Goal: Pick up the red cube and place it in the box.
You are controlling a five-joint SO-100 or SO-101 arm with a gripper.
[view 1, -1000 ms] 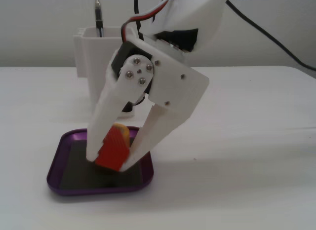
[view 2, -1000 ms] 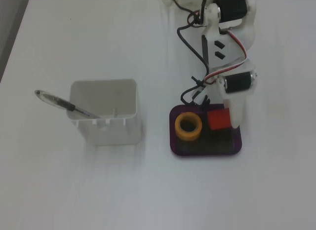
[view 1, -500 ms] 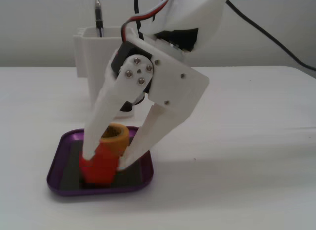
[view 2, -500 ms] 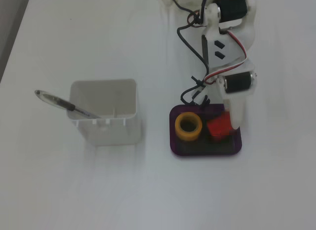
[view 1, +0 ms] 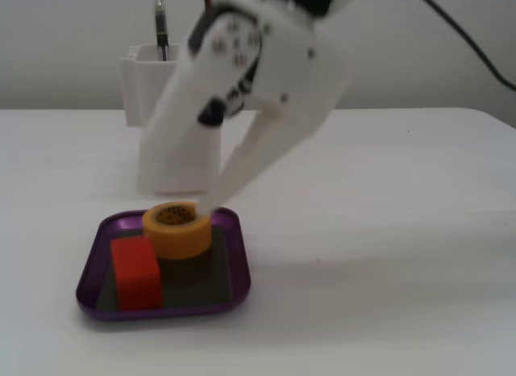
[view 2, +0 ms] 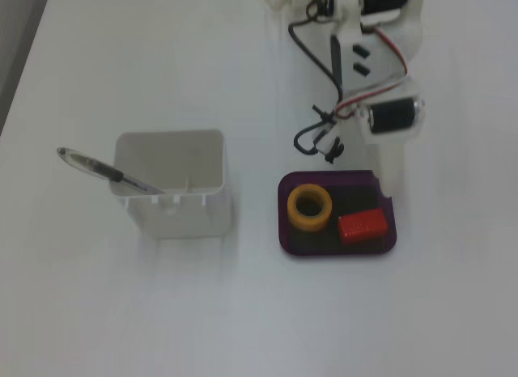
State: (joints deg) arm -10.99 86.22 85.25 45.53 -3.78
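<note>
Red cube (view 2: 362, 225) lies released in box (view 2: 387, 246), below raised, open pincer (view 1: 179, 194); only retreat remains.

red cube (view 1: 135, 273): front-left in tray (view 1: 234, 267) | tape roll (view 1: 176, 228): back middle, beside cube | gripper (view 1: 181, 194): blurred, spread, above back rim

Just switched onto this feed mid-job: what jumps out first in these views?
The red cube lies free on the dark floor of the purple box, beside a yellow tape roll in the same tray. The white end effector hangs blurred above the tray, holding nothing. In the top-down fixed view, a white container with a pen stands left of the box.
</note>
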